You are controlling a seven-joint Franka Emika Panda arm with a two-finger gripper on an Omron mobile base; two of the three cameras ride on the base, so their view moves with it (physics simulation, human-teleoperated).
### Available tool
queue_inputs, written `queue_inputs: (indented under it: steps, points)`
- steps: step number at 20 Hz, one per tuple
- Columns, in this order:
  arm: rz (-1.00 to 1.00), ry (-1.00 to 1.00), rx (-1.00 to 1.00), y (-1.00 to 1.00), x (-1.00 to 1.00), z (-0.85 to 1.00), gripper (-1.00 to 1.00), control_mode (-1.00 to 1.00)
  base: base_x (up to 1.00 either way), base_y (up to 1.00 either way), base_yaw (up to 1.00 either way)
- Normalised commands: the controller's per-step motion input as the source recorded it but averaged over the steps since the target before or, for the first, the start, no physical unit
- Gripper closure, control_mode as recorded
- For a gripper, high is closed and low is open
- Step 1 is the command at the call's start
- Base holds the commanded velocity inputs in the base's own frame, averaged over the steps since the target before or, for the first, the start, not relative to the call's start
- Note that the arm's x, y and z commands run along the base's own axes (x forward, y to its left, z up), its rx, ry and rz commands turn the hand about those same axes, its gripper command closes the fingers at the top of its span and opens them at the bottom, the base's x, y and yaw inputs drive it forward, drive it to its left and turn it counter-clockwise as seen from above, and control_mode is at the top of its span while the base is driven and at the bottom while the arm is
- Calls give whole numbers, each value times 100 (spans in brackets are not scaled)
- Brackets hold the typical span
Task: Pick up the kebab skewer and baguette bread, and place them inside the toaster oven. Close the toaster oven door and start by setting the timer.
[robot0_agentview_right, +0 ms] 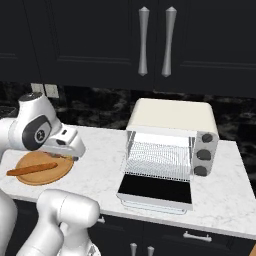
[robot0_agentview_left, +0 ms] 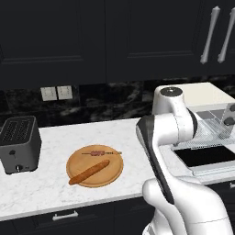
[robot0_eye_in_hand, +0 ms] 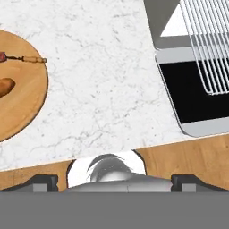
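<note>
The kebab skewer (robot0_agentview_left: pixel 101 153) and the orange-brown baguette bread (robot0_agentview_left: pixel 89 172) lie side by side on a round wooden board (robot0_agentview_left: pixel 112 176). In the hand view the skewer's end (robot0_eye_in_hand: pixel 24 58) and the baguette's tip (robot0_eye_in_hand: pixel 5 87) sit at the left edge. The cream toaster oven (robot0_agentview_right: pixel 172 117) stands to the right, its door (robot0_agentview_right: pixel 156 189) folded down flat, its wire rack (robot0_agentview_right: pixel 160 160) and dark knobs (robot0_agentview_right: pixel 203 155) showing. My gripper (robot0_eye_in_hand: pixel 114 182) hovers over bare marble between board and oven door, open and empty.
A dark grey slot toaster (robot0_agentview_left: pixel 18 144) stands at the counter's far left. Dark upper cabinets with silver handles (robot0_agentview_right: pixel 143 42) hang above the oven. The marble counter (robot0_agentview_right: pixel 100 165) lies free between board and oven; its front edge (robot0_eye_in_hand: pixel 112 154) runs just below my hand.
</note>
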Motion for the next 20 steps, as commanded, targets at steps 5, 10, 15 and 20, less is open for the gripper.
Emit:
queue_inputs:
  steps: [5, 10, 15, 20]
  points:
    - [-5, 10, 17, 93, 0, -5, -100, -100, 0, 0, 0]
    - [-34, 1, 11, 63, 6, -19, -100, -100, 0, 0, 0]
    - [-40, -4, 0, 50, 37, -25, -100, -100, 0, 0, 0]
    - [-33, 0, 5, 42, 29, -30, -100, -100, 0, 0, 0]
